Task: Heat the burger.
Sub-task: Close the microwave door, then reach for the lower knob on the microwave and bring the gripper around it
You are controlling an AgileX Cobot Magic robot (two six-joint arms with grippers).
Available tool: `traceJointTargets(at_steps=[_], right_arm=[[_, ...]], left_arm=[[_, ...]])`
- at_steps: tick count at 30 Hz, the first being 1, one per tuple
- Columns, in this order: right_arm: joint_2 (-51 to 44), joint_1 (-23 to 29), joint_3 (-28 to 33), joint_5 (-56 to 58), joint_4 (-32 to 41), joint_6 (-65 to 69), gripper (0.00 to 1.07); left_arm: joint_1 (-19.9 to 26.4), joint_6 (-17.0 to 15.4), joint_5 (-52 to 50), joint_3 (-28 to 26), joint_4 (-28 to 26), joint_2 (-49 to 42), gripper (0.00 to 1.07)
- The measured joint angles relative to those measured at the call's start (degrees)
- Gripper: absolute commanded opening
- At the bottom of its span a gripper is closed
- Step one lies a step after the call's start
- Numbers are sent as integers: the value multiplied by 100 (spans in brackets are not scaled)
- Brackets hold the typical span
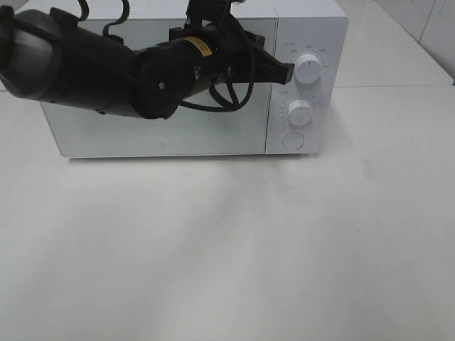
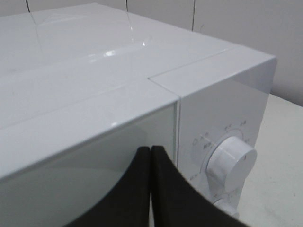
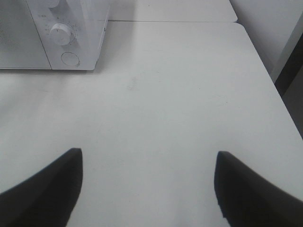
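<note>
One microwave (image 1: pixel 163 135), two knobs (image 1: pixel 310 68) (image 1: pixel 300 112), one round button (image 1: pixel 293 141), one table (image 1: pixel 227 249), two tools (image 2: pixel 150 150) (image 3: pixel 149 158)

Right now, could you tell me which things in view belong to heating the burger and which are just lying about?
For the job: microwave, door closed; upper dial; lower dial; left gripper, shut, by the upper dial.
Not in use: right gripper, open above the table. The burger is not in view.

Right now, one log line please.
left gripper shut, near upper knob | door closed | right gripper open | burger unseen
</note>
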Motion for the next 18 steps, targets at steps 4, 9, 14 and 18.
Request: traceJointTargets(at_steps=[4, 9, 14, 18], right_arm=[[0, 0, 0, 0, 0, 0, 74], [0, 0, 0, 0, 0, 0, 74], [0, 0, 0, 0, 0, 0, 74], [0, 0, 0, 0, 0, 0, 74]], left_arm=[[-69, 0, 229, -34, -166, -223, 0], [-241, 0, 808, -46, -218, -435, 6], [-453, 0, 2011, -52, -235, -647, 25], [-453, 0, 2733, -57, -235, -739, 69]])
